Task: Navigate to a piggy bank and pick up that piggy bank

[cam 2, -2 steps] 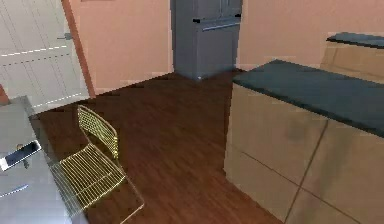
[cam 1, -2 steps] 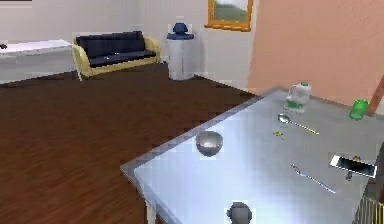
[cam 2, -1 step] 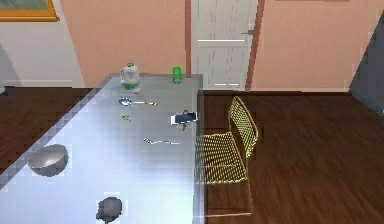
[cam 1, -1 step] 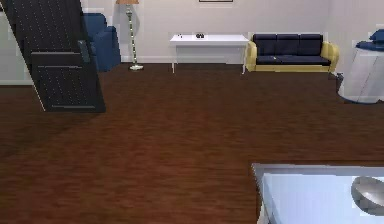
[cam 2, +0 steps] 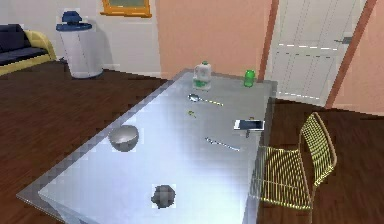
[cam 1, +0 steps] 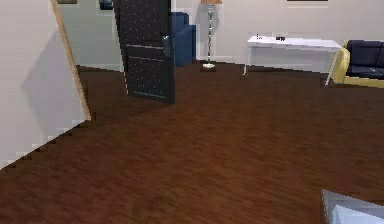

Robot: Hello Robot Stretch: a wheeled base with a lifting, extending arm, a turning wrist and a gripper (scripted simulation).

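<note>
In the forward view a dark plank floor (cam 1: pixel 200 140) reaches a black panelled door (cam 1: pixel 145 50); in the arm side view a smooth grey worktop (cam 2: pixel 160 110) carries a rounded metal bowl (cam 2: pixel 124 137) and a lumpy dark blob (cam 2: pixel 163 195), whether that is the piggy bank I cannot tell, nor the fingers' state.

Logged a small dark-grey lump (cam 2: pixel 163 195) sitting on the glossy table (cam 2: pixel 90 180), near its close end. I could not confirm from its shape that it was the piggy bank.
</note>
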